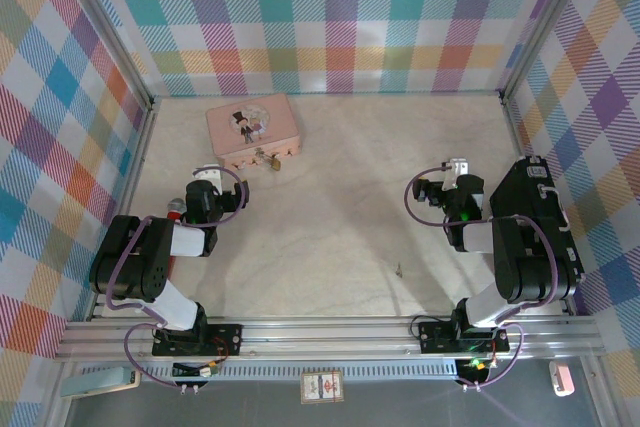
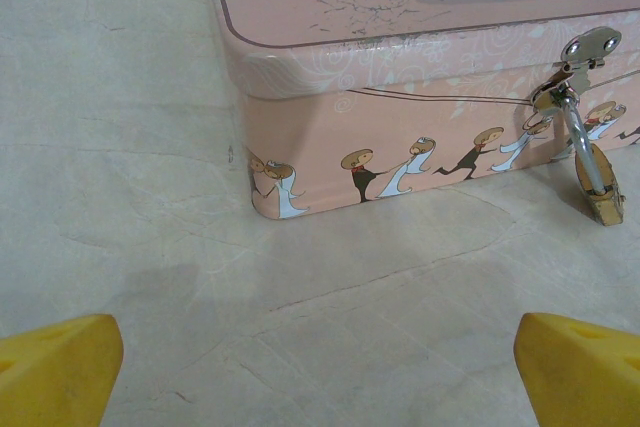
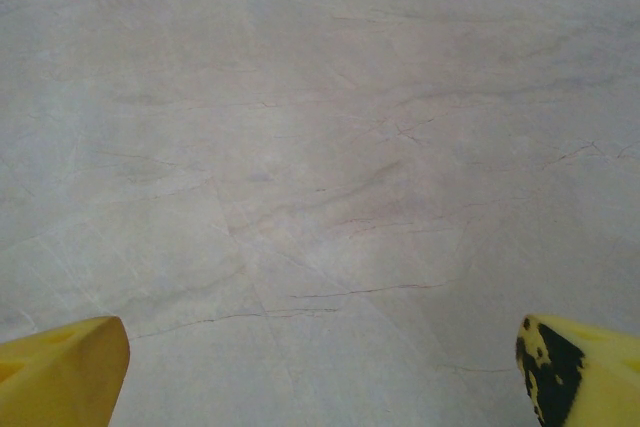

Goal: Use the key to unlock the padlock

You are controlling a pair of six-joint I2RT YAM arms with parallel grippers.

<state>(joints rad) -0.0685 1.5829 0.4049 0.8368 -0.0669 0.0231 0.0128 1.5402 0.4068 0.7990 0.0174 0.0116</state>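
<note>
Against the front wall of the pink case (image 1: 254,127), at the far left of the table (image 1: 330,207), the padlock (image 1: 272,160) hangs by its thin silver shackle from the metal hasp (image 2: 588,47) of the case. Seen from the left wrist, its brass body is tilted and low, close to the table top; whether it touches the surface cannot be told. The left pincer (image 1: 208,177) stands just before the case and points toward it. Its jaws are spread wide with nothing between them, and the yellow fingertips (image 2: 60,367) sit at the bottom corners of the wrist view. The padlock lies ahead of this pincer and to its right side, near but clearly apart from both fingers.

The key (image 1: 400,269) is a tiny dark piece lying on the bare table, between the two arms and closer to the right one; its shape is too small to tell. The right pincer (image 1: 457,169) is also spread wide and holds nothing, with bare table under its fingers. The key lies nearer to the arm bases than this pincer and to its left, well apart from it.
</note>
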